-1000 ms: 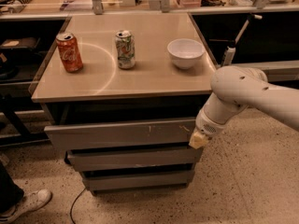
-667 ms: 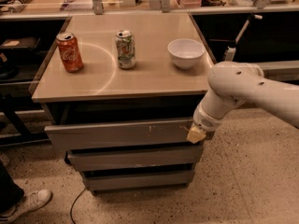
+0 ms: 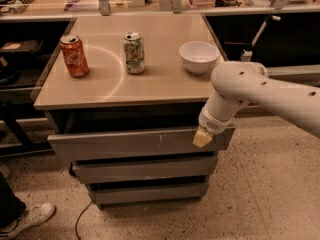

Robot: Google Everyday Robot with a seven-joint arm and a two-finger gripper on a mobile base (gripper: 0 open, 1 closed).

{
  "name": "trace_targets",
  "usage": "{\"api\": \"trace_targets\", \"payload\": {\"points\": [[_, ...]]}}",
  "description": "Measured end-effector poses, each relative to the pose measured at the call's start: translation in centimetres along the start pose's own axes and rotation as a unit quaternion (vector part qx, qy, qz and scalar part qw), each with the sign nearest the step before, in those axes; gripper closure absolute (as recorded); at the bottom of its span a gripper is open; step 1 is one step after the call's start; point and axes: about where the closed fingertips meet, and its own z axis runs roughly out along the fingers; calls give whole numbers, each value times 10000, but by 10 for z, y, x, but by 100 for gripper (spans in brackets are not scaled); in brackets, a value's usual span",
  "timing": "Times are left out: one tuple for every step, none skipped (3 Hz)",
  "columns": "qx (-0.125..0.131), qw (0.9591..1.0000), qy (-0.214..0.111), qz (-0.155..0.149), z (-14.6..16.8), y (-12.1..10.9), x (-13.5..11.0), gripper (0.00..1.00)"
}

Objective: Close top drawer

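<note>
One white arm (image 3: 260, 91) is spanning in from the right edge, bending down in front of the bench (image 3: 160, 86), w/ the gripper (image 3: 202, 138) hanging at its lower end and pointing down-left. Gripper's beige tip is lying over the right end of the top drawer (image 3: 125, 144), near the front's upper edge, and looking like it's touching the front. Gripper state: can't tell, open vs closed isn't showing. Top drawer is sitting directly under the bench top, w/ its tall grey front sticking out a bit past the 2 fronts below and a dark gap showing above it. Small white scuffs (image 3: 161, 136) are showing right of centre on the front. Middle drawer front (image 3: 145, 168) and bottom drawer front (image 3: 147, 191) are sitting below, both shorter and plain grey. On the bench top, an orange can (image 3: 74, 55) is standing upright at left, a green-white can (image 3: 134, 52) is standing upright near centre, and a white bowl (image 3: 199, 57) is sitting at right, all well apart. A white shoe (image 3: 27, 218) is showing at bottom-left on the speckled floor, w/ a dark cable (image 3: 80, 221) just beside it.
</note>
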Motion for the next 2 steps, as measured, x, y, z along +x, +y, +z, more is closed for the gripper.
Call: {"api": "trace_targets", "payload": {"points": [[0,10000,0,0,0,0,0,81],[0,10000,0,-1,0,0,0,58]]}}
